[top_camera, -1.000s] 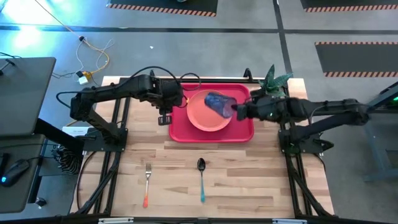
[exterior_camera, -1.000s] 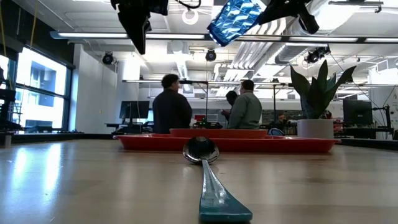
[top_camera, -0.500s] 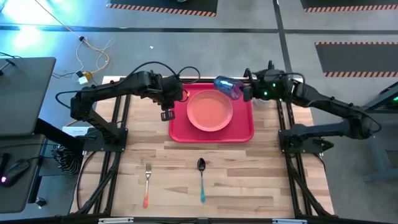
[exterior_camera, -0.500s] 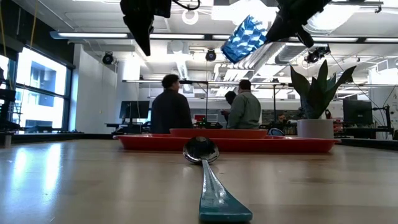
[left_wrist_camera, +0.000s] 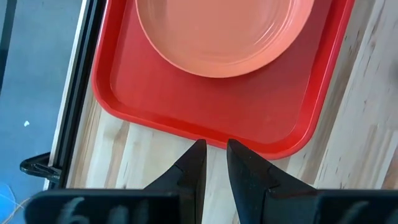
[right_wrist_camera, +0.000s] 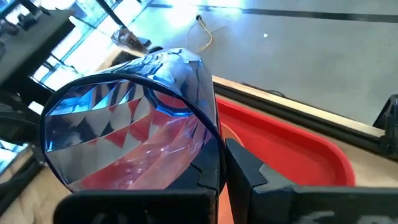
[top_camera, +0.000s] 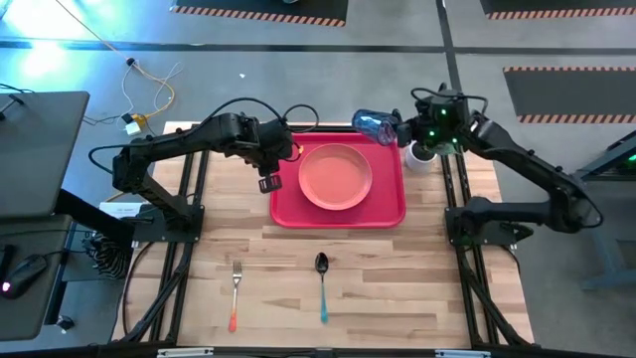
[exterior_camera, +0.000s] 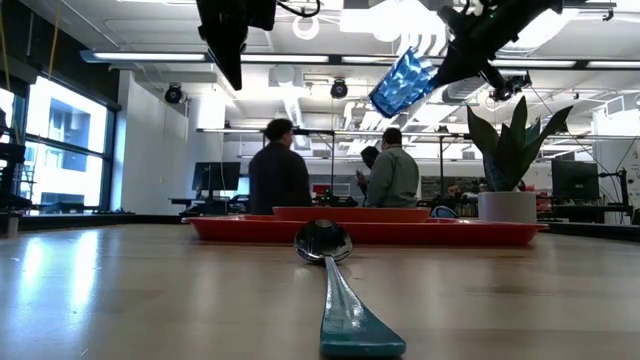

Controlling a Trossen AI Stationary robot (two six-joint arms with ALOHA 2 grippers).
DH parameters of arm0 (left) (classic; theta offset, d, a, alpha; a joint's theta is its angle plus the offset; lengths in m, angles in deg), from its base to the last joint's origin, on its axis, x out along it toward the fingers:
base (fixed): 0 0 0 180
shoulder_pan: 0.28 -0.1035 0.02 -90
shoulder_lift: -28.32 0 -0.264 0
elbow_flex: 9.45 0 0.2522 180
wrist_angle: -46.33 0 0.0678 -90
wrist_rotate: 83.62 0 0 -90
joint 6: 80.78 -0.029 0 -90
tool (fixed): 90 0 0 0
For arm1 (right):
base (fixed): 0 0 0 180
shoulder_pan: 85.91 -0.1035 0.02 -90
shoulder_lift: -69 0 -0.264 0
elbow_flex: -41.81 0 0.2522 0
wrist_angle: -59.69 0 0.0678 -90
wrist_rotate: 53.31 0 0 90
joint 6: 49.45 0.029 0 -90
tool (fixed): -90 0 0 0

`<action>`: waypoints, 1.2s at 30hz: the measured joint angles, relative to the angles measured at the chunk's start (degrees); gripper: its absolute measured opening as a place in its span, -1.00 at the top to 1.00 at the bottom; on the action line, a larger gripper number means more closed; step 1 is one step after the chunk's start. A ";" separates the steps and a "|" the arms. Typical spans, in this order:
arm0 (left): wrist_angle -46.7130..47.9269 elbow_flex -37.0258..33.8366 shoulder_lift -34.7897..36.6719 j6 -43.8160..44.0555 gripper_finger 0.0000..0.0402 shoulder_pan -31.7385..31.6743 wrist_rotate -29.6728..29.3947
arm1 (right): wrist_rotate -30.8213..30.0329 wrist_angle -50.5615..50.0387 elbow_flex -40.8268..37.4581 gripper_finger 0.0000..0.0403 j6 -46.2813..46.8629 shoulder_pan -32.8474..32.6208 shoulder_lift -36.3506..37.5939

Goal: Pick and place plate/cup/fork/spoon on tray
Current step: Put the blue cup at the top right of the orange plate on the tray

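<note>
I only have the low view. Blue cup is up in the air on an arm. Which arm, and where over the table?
Observer: The right gripper is shut on the cup, above the tray's far right corner.
Operator: Anything on the tray? I just see its rim.
Observer: The plate lies flat in it.
Operator: Other arm?
Observer: The left gripper hovers at the tray's left edge, fingers nearly closed, holding nothing.
Operator: I see the spoon. Fork?
Observer: The fork lies on the table left of the spoon.
</note>
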 joint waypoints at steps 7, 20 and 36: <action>-0.15 0.00 0.02 1.24 0.72 0.00 0.00 | 3.17 -5.05 4.05 1.00 -6.71 4.01 -5.96; -1.07 0.00 0.02 1.27 0.72 0.00 -0.02 | 1.13 -28.10 28.20 1.00 -18.43 8.35 -23.58; -3.02 0.00 0.02 1.75 0.72 0.00 -0.02 | 0.18 -37.86 31.61 1.00 -32.89 11.07 -39.21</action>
